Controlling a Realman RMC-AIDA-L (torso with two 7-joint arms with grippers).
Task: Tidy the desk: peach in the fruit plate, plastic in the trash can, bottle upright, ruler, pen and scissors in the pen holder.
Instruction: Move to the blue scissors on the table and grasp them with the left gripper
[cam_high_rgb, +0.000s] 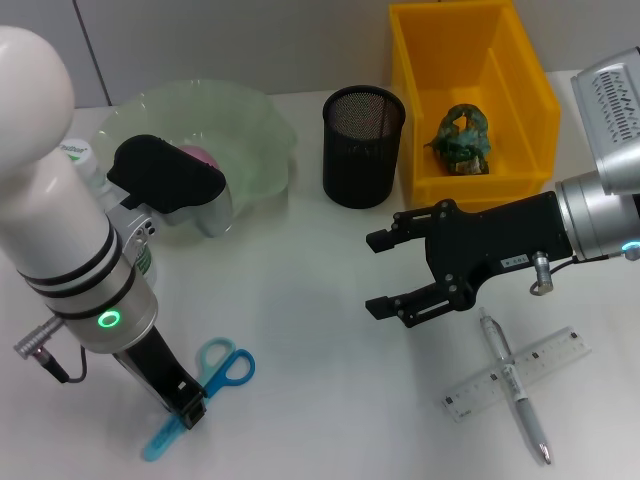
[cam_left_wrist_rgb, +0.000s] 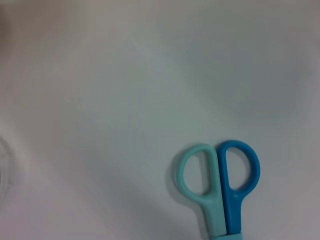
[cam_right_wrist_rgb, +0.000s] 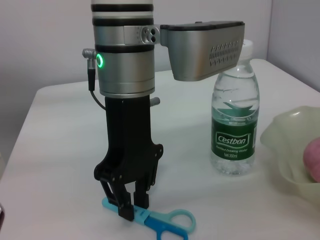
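The scissors (cam_high_rgb: 222, 366), with light blue handles, lie on the white desk (cam_high_rgb: 320, 400) at the front left. My left gripper (cam_high_rgb: 187, 408) points straight down and is shut on their blade cover; the right wrist view shows this left gripper (cam_right_wrist_rgb: 133, 207) pinching the scissors (cam_right_wrist_rgb: 167, 224). Only the handles of the scissors (cam_left_wrist_rgb: 220, 185) show in the left wrist view. My right gripper (cam_high_rgb: 378, 274) hovers open at mid-desk. The pen (cam_high_rgb: 525, 410) lies across the ruler (cam_high_rgb: 550, 355). The peach (cam_high_rgb: 200, 157) sits in the fruit plate (cam_high_rgb: 250, 110). The bottle (cam_right_wrist_rgb: 233, 120) stands upright. Crumpled plastic (cam_high_rgb: 462, 135) lies in the trash can (cam_high_rgb: 530, 80).
The black mesh pen holder (cam_high_rgb: 363, 145) stands between the fruit plate and the trash can, with nothing showing inside it. In the head view the bottle (cam_high_rgb: 82, 158) is mostly hidden behind my left arm.
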